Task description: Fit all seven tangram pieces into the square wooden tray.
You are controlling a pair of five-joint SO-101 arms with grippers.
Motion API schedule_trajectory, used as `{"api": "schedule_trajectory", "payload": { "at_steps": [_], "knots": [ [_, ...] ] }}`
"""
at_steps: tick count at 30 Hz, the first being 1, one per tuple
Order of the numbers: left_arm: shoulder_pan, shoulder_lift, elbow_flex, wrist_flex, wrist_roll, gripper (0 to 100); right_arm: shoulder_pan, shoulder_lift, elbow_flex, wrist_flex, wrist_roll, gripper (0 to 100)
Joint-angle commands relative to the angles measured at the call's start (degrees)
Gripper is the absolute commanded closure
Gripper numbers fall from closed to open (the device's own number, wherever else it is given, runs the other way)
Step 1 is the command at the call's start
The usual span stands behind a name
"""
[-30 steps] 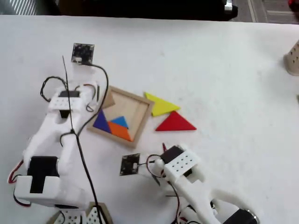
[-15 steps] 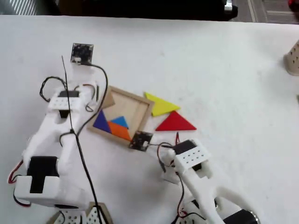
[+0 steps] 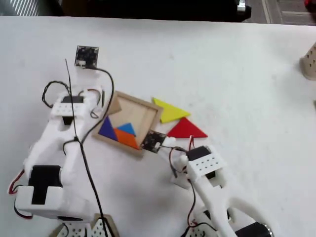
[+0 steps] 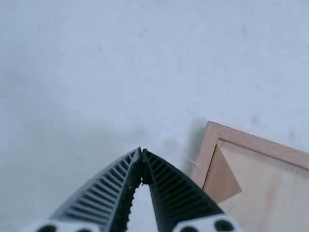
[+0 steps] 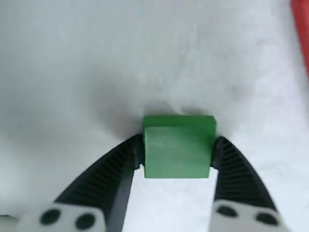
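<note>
Tray: the square wooden tray [image 3: 139, 102] sits turned like a diamond, left of centre in the high view, on the white table [image 3: 237, 64].

Inside the tray: a dark blue triangle [image 3: 106, 129], a flat orange piece [image 3: 127, 140] and a light blue triangle [image 3: 127, 129] are packed together in its lower-left half. A tan wooden triangle [image 3: 114, 104] lies in the top corner, against the rim.

Outside the tray: a yellow triangle [image 3: 169, 111] lies just right of the tray's right corner. A red triangle [image 3: 185, 130] lies just below it. Both are flat on the table.

Right gripper: the right gripper [image 5: 177, 145] is clamped on a green square block [image 5: 178, 154], one black finger against each side. The block is low over the table; I can't tell whether it touches.

Right arm: the white right arm [image 3: 202, 168] comes up from the lower right of the high view. Its head is just off the tray's lower-right edge, near the red triangle's left tip.

Left gripper: the left gripper [image 4: 141, 166] is closed, its toothed jaws meeting at the tips with nothing between them. It is over bare table just beside the tray corner that holds the tan triangle.

Left arm: the white left arm [image 3: 59, 133] runs up the left side of the high view, beside the tray's upper-left edge.

Elsewhere: the small dark circuit board [image 3: 87, 56] at upper left is the left arm's wrist camera, with its black cable, and a pale perforated object [image 3: 308, 61] sits at the right edge.
</note>
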Motion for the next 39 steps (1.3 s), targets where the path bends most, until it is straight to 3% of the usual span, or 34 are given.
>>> {"api": "schedule_trajectory", "payload": {
  "at_steps": [1,7,11,18,22,32,39],
  "knots": [
    [-0.66,-0.40,-2.81,0.18,-0.26,98,0.40,-0.75,-2.02,-1.19,-0.18,92.0],
    [-0.66,-0.40,-2.81,0.09,-0.26,98,0.48,-0.75,-3.87,-0.57,-5.10,92.8],
    [-0.92,-0.40,-2.99,0.00,-0.18,98,0.57,-0.75,-11.25,5.67,-8.70,92.8],
    [-3.47,-0.40,-4.13,0.00,0.35,98,0.04,-0.13,-29.36,12.26,-22.51,92.5],
    [-5.05,-0.40,-4.31,-0.09,5.36,97,-1.71,2.07,-37.71,12.44,-29.19,92.5],
    [-7.60,-0.31,-4.40,-2.11,7.12,98,-10.51,26.86,-62.68,15.60,-38.15,92.5],
    [-11.38,3.74,-9.32,-0.53,15.47,98,-15.52,46.20,-81.58,15.52,-43.34,92.5]
  ]
}}
